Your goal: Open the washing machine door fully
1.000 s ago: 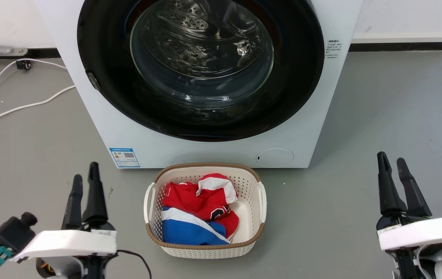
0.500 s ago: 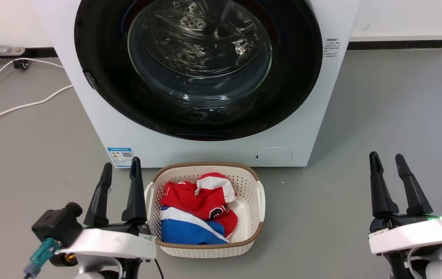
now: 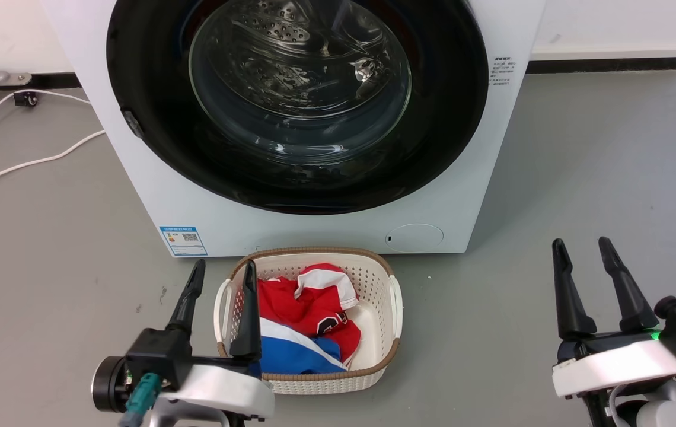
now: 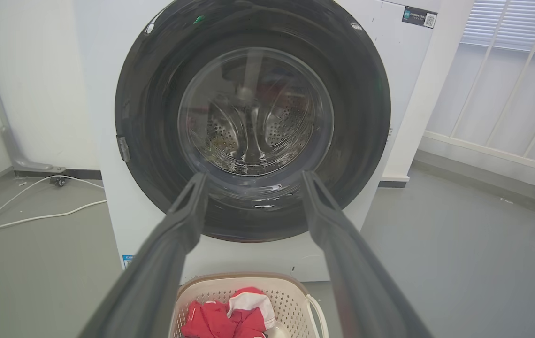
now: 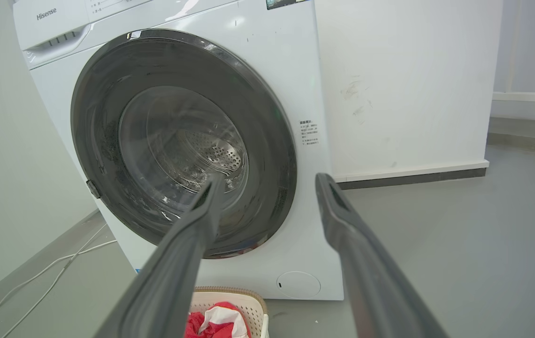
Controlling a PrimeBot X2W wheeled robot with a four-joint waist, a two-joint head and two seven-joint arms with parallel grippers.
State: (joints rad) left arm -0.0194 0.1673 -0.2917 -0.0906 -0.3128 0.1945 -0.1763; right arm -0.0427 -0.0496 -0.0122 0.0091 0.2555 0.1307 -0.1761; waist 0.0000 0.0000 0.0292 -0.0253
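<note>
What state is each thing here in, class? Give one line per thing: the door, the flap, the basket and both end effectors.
washing machine door, shut against the machine's front
round flap, shut
laundry basket, upright on the floor, holding crumpled clothes
left end effector, open, holding nothing
right end effector, open, holding nothing

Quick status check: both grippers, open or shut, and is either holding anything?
Left gripper: open, holding nothing.
Right gripper: open, holding nothing.
</note>
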